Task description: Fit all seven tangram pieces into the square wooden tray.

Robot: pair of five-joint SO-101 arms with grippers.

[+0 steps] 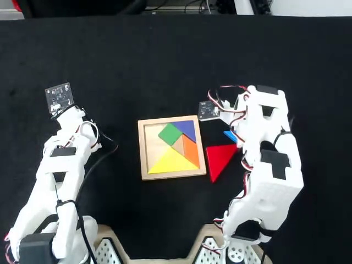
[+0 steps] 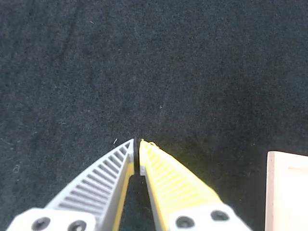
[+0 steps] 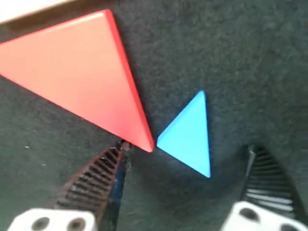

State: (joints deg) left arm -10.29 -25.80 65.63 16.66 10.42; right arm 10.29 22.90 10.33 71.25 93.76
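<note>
The right claw [image 3: 186, 147] hangs open low over the black table [image 1: 165, 66], its two fingers standing either side of the small blue triangle [image 3: 187, 137], which lies flat just beside one corner of the large red triangle [image 3: 77, 72]. Both pieces lie outside the square wooden tray [image 1: 144, 165], the red one close against its right-hand rim. Inside the tray sit a green piece [image 1: 169, 133], a purple piece [image 1: 187, 128], an orange piece [image 1: 191, 149] and a yellow piece [image 1: 170, 162]; whether the tan patch between them is a piece or bare wood cannot be told. The left claw [image 2: 136, 143] is closed on nothing, over bare table left of the tray. The step in hand looks to be picking up the blue triangle; the next move calls for closing squarely on its thin edges without nudging the red neighbour.
</note>
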